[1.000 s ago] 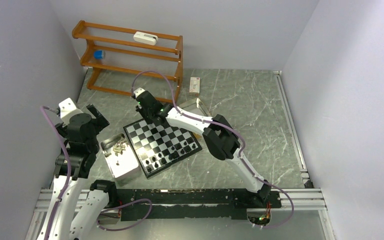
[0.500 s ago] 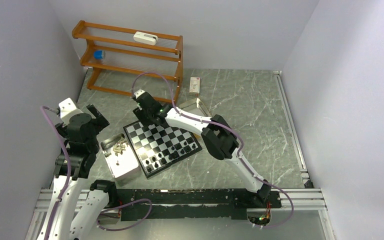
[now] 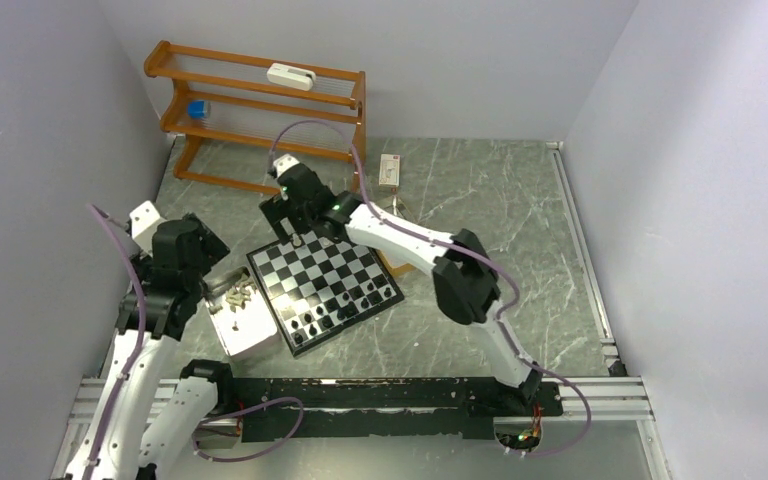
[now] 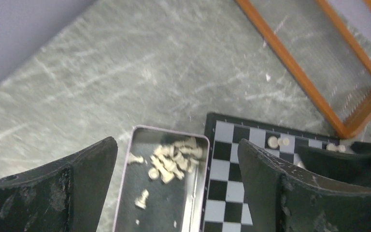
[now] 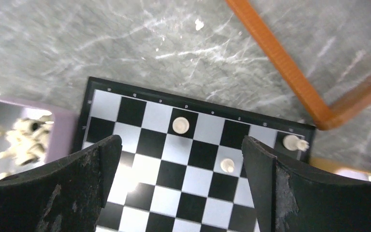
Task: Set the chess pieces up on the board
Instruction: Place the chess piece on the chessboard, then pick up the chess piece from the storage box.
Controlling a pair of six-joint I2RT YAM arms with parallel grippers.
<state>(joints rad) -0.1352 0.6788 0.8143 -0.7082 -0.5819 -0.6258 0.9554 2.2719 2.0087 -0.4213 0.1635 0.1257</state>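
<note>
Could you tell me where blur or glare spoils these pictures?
Right wrist view: the tray and its pieces at the left edge are blurred and overexposed; glare whitens the board at lower left. Left wrist view: the table at left is smeared. Top view: the right arm is blurred; glare whitens the tray.

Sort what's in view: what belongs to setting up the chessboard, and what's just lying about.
For the job: board, black pieces on it, white pieces near its far edge, loose white pieces in the metal tray.
Lying about: wooden rack, white device on top, blue item below, small box beside it.
</note>
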